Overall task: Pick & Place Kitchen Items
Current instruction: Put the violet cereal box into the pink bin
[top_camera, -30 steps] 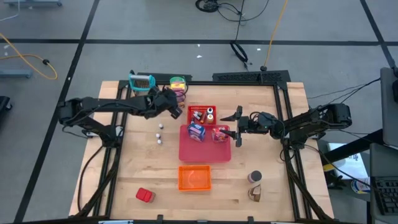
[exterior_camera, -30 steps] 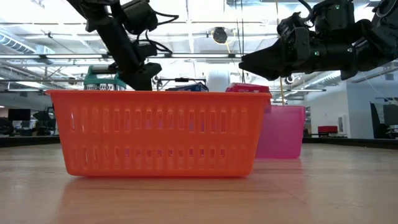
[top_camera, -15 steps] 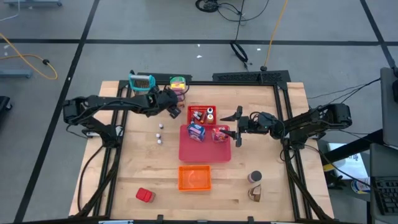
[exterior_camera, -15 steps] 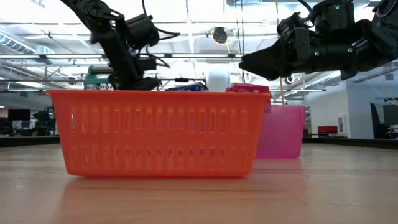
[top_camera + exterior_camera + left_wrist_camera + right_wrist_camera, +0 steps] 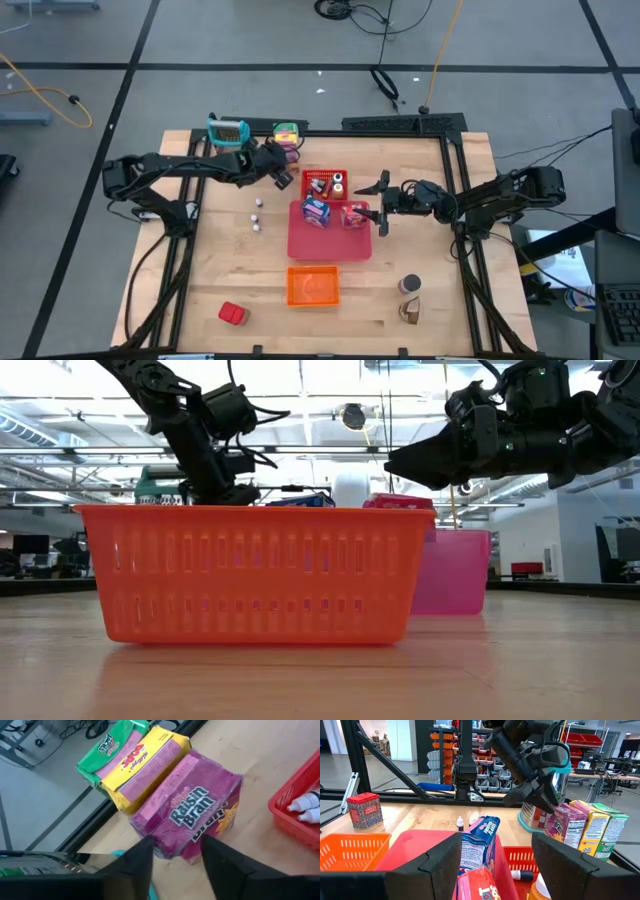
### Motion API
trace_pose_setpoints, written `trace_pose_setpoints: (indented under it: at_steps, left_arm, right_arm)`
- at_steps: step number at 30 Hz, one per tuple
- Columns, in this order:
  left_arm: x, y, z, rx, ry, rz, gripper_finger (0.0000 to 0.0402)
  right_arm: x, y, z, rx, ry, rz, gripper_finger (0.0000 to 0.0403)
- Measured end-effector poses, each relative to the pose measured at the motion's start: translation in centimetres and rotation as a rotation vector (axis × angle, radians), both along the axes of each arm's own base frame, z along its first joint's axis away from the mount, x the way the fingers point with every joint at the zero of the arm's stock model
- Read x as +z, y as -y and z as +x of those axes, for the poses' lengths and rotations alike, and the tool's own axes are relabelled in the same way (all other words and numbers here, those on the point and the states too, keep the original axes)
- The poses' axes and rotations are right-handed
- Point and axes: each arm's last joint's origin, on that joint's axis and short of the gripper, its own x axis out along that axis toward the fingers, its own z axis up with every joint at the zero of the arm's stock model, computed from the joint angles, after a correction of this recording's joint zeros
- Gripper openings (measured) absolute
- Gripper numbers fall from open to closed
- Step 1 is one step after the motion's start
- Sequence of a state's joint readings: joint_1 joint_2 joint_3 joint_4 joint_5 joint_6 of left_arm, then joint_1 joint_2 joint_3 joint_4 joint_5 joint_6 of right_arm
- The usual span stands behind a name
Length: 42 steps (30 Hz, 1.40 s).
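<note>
Three small food boxes stand side by side at the table's far edge: green [image 5: 112, 745], yellow [image 5: 145, 762] and purple [image 5: 195, 810]. My left gripper [image 5: 177, 842] reaches them slanting down from the table's left and is closing on the purple box [image 5: 565, 827], the nearest of the row. My right gripper [image 5: 382, 205] hangs level and open over the right edge of the red tray [image 5: 330, 250]. A blue box [image 5: 477, 845] and a red box [image 5: 352, 215] stand in that tray. My left gripper has the purple box between its two fingers [image 5: 142, 857], at the end of the box closest to the gripper [image 5: 172, 847]. The fingers come slanting down from the table's left and near side, one on each side of the box. The box stays in its row beside the yellow one.
A small red basket [image 5: 325, 183] with bottles stands beside the boxes, and a grater [image 5: 228, 132] at the far left. Three little shakers [image 5: 257, 213] stand left of the tray. Nearer are an orange basket [image 5: 313, 286], a red block [image 5: 232, 314], a jar [image 5: 410, 285] and a brown piece [image 5: 410, 311].
My left gripper has come down and toward the table's far edge onto the purple box and is closing. The boxes have not moved.
</note>
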<state>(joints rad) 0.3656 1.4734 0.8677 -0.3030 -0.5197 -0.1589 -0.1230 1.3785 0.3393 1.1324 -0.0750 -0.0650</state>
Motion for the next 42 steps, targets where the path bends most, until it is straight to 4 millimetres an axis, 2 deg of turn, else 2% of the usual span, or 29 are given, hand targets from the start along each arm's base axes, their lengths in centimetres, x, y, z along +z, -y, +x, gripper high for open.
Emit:
trace_pose_setpoints:
  at_steps: [6, 7, 16, 24, 42]
  left_arm:
    - [0.0, 0.1, 0.1, -0.024, 0.004, -0.020, 0.0026]
    - [0.0, 0.1, 0.0, -0.024, 0.003, -0.021, 0.0014]
    - [-0.1, 0.4, 0.2, -0.054, 0.006, -0.051, 0.0002]
    - [0.3, 2.3, 0.6, -0.112, -0.006, -0.017, 0.0000]
    - [5.0, 5.2, -1.7, -0.166, 0.061, 0.114, 0.0000]
  right_arm:
    - [0.0, 0.0, 0.0, 0.000, 0.000, 0.000, 0.0233]
    - [0.0, 0.0, 0.0, 0.000, 0.000, 0.000, 0.0233]
    - [0.0, 0.0, 0.0, 0.000, 0.000, 0.000, 0.0233]
    - [0.0, 0.0, 0.0, 0.000, 0.000, 0.000, 0.0233]
    - [-0.1, 0.0, 0.0, 0.000, -0.005, 0.001, 0.0233]
